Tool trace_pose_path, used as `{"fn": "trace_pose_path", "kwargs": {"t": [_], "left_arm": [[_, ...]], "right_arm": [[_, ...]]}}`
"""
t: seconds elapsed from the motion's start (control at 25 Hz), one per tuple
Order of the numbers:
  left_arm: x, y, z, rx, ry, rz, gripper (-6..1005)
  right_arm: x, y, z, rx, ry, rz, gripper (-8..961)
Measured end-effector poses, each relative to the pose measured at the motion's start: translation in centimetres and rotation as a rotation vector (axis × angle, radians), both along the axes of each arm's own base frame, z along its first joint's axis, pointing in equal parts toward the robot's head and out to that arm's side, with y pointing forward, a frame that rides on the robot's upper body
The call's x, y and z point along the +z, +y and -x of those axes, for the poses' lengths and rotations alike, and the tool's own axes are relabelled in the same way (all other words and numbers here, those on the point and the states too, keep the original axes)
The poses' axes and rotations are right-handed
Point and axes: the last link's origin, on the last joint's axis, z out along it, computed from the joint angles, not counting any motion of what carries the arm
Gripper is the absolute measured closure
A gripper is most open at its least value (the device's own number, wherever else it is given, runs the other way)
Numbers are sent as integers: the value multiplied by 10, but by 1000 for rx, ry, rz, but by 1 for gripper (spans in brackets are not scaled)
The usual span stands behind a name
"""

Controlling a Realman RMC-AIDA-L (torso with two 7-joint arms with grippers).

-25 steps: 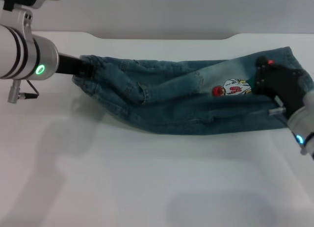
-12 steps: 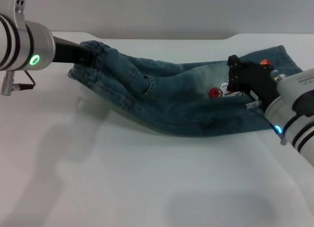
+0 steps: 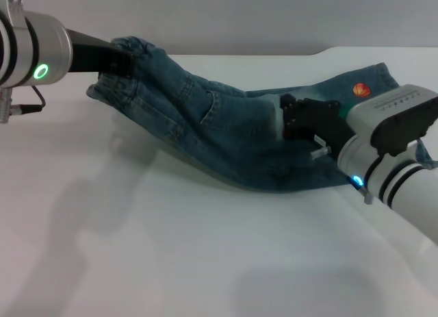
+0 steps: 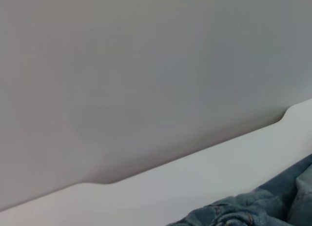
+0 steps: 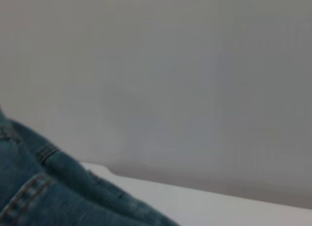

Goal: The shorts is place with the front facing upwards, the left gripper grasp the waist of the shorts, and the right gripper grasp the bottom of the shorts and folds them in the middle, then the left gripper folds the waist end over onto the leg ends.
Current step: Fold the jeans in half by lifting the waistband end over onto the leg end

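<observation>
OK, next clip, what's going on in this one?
A two-armed robot is folding denim shorts on a white table. The left gripper holds the waist lifted off the table at the far left. The right gripper is over the middle of the shorts; its grip is not visible.

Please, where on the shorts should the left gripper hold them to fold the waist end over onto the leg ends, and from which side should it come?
Best at the bunched waist end of the shorts, coming from the robot's left, where the left gripper already meets it. That end is lifted off the table, its thick edge gathered there. The right gripper is over the middle, toward the leg ends.
</observation>
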Motion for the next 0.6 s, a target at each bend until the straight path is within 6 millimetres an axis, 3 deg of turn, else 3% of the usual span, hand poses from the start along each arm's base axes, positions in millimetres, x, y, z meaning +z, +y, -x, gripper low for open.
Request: {"fn": "trace_pose_path", "kwargs": {"t": [0.6], "left_arm": [[-3, -18, -23, -74, 2, 34, 915]], "right_arm": [[-19, -2, 20, 26, 25, 110, 954]]}}
